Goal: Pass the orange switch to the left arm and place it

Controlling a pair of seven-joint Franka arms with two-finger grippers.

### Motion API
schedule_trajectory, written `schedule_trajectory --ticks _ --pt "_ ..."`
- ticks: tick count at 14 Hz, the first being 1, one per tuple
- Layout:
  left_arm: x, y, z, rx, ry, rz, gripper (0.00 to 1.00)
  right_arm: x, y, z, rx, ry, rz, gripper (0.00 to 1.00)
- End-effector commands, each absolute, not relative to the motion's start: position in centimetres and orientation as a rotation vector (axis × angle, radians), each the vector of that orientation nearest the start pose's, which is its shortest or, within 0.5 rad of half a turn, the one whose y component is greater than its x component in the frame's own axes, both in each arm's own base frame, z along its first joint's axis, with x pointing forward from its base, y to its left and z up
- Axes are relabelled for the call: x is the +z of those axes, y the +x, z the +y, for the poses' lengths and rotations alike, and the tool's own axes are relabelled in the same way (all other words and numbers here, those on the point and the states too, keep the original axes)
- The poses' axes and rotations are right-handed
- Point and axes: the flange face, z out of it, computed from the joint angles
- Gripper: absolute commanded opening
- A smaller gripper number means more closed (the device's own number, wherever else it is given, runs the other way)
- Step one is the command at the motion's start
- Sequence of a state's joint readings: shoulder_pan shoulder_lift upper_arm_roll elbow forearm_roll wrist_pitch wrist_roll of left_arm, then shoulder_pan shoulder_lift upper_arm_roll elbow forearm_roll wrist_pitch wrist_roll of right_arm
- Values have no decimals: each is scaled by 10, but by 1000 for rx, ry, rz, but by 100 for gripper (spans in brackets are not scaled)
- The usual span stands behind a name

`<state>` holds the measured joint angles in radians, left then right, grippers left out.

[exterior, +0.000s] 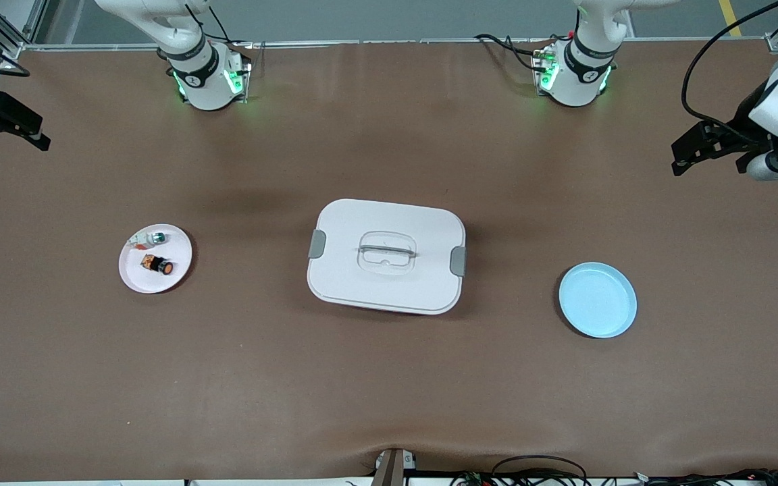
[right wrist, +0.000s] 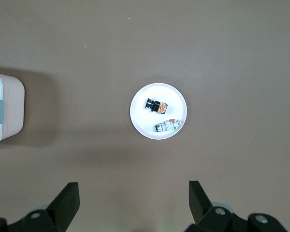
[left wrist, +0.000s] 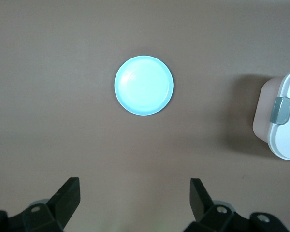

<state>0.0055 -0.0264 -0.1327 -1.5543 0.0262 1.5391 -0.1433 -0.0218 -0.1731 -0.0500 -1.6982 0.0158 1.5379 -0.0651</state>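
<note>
The orange switch point(exterior: 157, 264) lies on its side on a small pink plate point(exterior: 138, 275) toward the right arm's end of the table. In the right wrist view the switch point(right wrist: 156, 105) lies on that plate point(right wrist: 141, 121). The white lidded box point(exterior: 386, 255) stands mid-table between the two plates. My right gripper point(exterior: 30, 132) is open and empty, up in the air at the right arm's end of the table; its fingers stand wide apart point(right wrist: 133, 188). My left gripper point(exterior: 689, 152) is open and empty, up over the left arm's end point(left wrist: 134, 186).
A small white part with a green tip point(exterior: 152, 237) shares the pink plate, also in the right wrist view point(right wrist: 167, 125). An empty blue plate point(exterior: 598, 300) lies toward the left arm's end point(left wrist: 144, 85). A box corner shows in each wrist view point(left wrist: 285, 140) point(right wrist: 5, 111).
</note>
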Motion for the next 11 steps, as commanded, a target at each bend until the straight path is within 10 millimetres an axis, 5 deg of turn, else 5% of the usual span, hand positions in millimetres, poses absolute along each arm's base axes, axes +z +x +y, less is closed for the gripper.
schedule_trajectory --ticks 1,11 --pt "645 537 -67 -9 -3118 8 100 655 493 -39 -6 -3127 27 100" --pt "645 537 -66 -8 -3121 6 100 650 488 -38 70 -3115 100 100"
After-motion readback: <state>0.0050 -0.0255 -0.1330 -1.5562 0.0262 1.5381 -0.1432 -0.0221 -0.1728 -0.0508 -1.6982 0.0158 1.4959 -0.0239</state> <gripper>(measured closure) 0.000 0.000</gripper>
